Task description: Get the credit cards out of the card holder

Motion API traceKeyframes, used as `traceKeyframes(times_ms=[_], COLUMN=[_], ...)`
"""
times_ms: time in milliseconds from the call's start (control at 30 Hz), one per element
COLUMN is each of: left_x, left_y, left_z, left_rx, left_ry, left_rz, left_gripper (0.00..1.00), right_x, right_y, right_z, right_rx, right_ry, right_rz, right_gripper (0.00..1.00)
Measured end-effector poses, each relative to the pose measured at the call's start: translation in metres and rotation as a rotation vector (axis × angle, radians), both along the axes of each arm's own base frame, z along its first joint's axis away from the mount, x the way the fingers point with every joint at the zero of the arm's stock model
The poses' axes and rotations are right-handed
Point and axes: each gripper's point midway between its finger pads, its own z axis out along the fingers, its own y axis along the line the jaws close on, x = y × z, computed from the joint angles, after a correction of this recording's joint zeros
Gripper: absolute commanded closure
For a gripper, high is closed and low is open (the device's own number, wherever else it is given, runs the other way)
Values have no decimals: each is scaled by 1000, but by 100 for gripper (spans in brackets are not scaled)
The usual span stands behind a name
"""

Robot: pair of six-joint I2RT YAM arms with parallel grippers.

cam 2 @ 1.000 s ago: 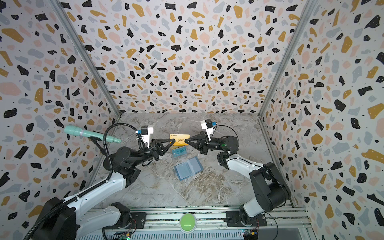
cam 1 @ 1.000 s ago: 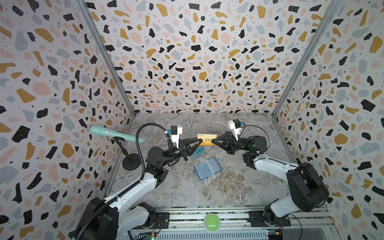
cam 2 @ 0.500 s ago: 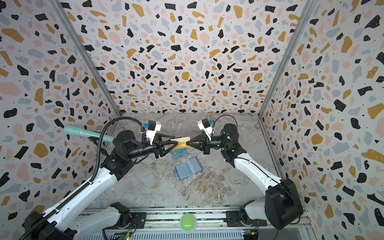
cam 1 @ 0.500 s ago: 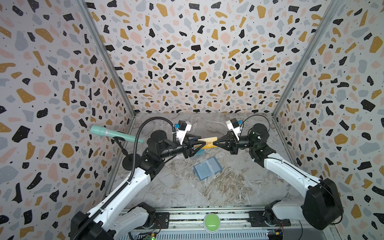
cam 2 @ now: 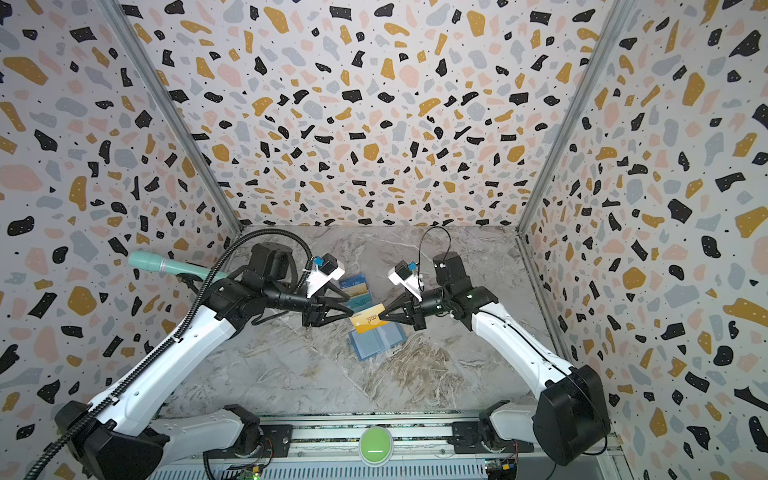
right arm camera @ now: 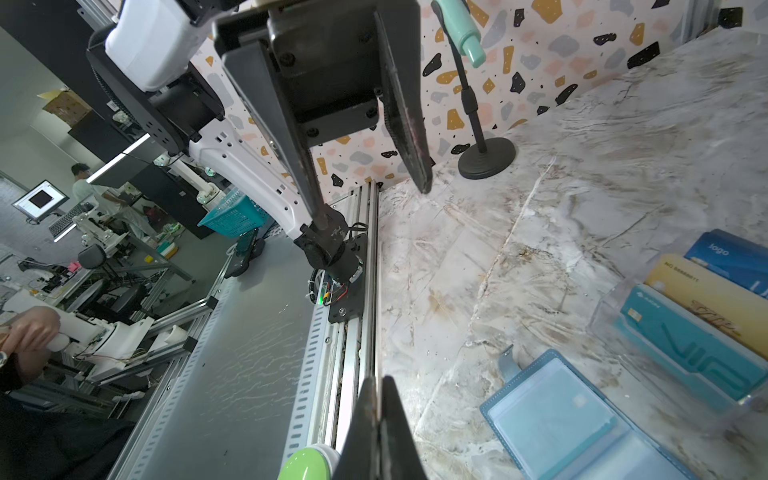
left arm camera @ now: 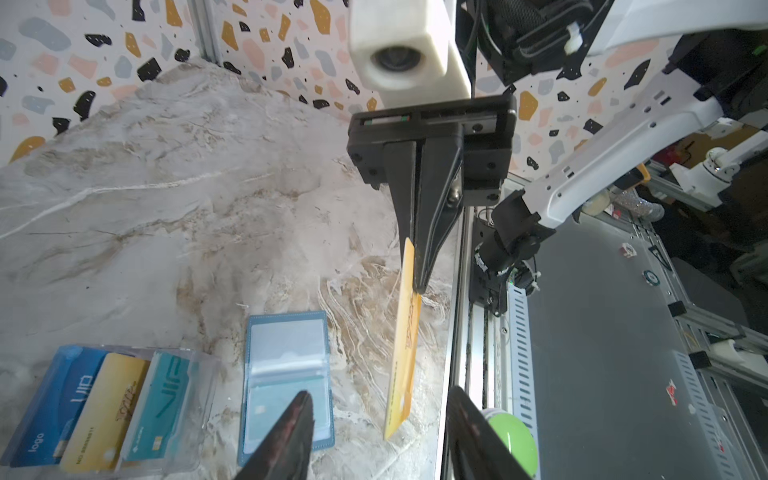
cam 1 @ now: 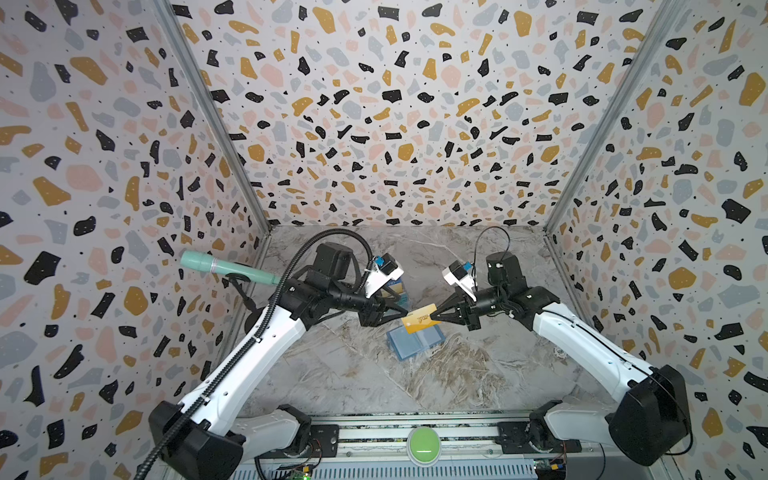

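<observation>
Right now the gold card [left arm camera: 405, 340] hangs in the air well above the card holder [left arm camera: 286, 374], pinched at one short end by the right gripper [cam 1: 436, 318], whose jaws are pressed together on it. Its long axis runs from those jaws toward the left gripper [cam 1: 399, 314], whose jaws stand spread on either side of the card's free end without touching it (the left wrist view shows clear gaps on both sides). So the right arm alone carries the card, and the likely next move is to hand it to the left gripper; the clear stand [left arm camera: 195, 365] lies on the far side of the card holder, nearer the left arm.

Counting: one gold card in the air; three cards in the stand, namely a blue one [left arm camera: 54, 411], a gold one [left arm camera: 104, 411] and a teal one [left arm camera: 160, 407]. The card holder lies open flat on the table [cam 1: 332, 374], and a teal card [left arm camera: 286, 399] seems to remain in one sleeve.
</observation>
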Motion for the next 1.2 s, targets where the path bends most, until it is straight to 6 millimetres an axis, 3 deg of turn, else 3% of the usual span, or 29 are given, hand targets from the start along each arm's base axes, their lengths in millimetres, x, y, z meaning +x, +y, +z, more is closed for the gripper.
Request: traceKeyframes(times_ms=[300,433,700,1100,1200], left_x=[-6,-6,-8,-7,-6], left_y=[0,-2,-6,-9,-10], left_z=[-26,-27,-30,-33,-34], left_rx=[63,58,40,20,15], left_ry=[77,79,100,107,102], left_rz=[-47,-59,-96,-113,-111], left_gripper=[63,73,76,99,100], right_x=[-4,-2,3,7,7], right_y=[14,20,26,29,29], right_z=[-4,-7,-12,-10,-10], right_rx=[-31,-43,-62,-64,-66], right_ry=[-17,-23,-30,-36,-36], right_rz=[56,65,63,59,57], right_gripper=[100,100,100,100,100])
